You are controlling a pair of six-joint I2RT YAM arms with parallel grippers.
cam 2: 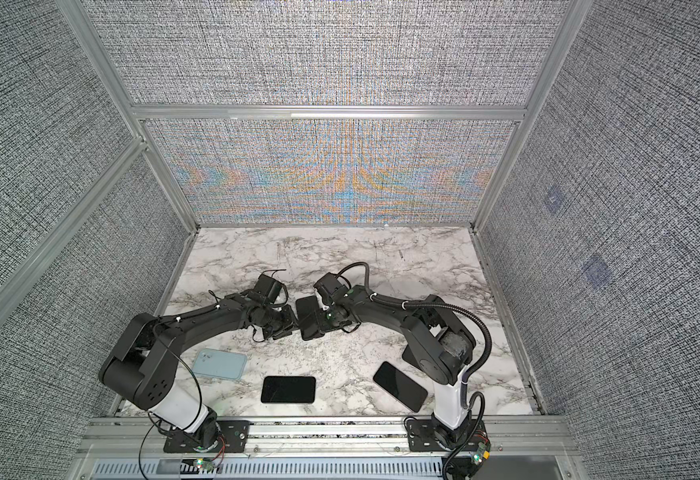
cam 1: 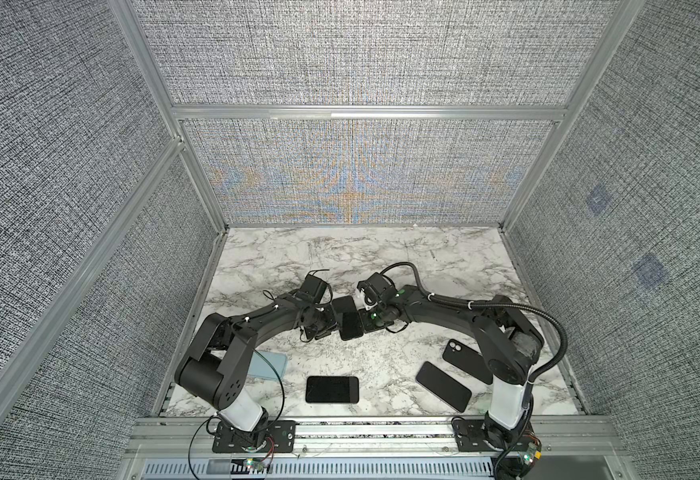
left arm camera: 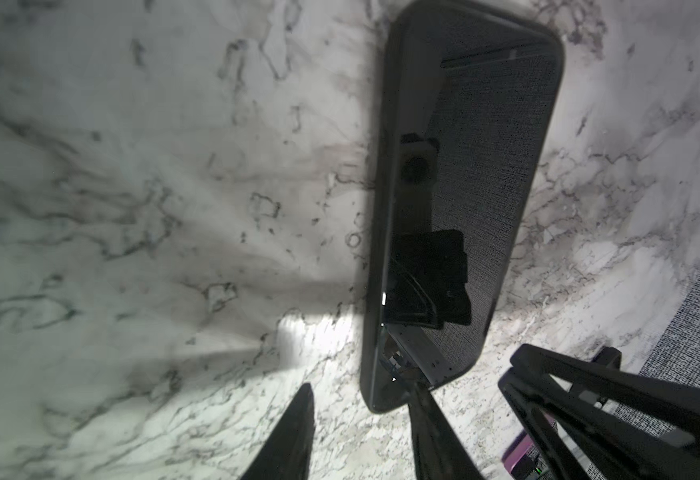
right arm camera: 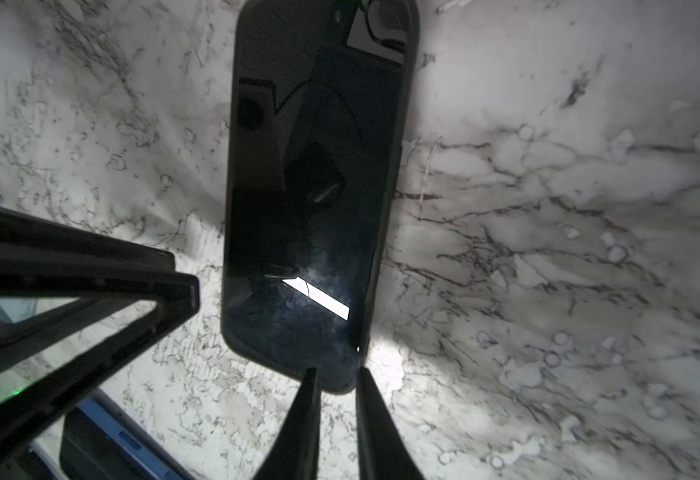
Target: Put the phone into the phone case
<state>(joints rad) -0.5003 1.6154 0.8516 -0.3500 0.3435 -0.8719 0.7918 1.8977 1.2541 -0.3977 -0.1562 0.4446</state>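
Observation:
A black phone (cam 1: 350,326) lies screen up inside a black phone case (left arm camera: 383,232) at the middle of the marble table, between my two arms. How deep it sits in the case I cannot tell. My left gripper (left arm camera: 360,399) is at one short end of the phone. It is open, with one finger (left arm camera: 429,419) touching the case's corner and bare marble between the fingers. My right gripper (right arm camera: 337,384) is at the same end. It is open by a narrow gap, and its fingertips (right arm camera: 308,395) overlap the phone's corner (right arm camera: 340,374).
Near the front edge lie a second black phone (cam 1: 332,389) and a third (cam 1: 443,385). An empty black case (cam 1: 466,360) sits by the right arm's base, and a light blue case (cam 2: 219,363) by the left arm. Fabric walls enclose three sides of the table.

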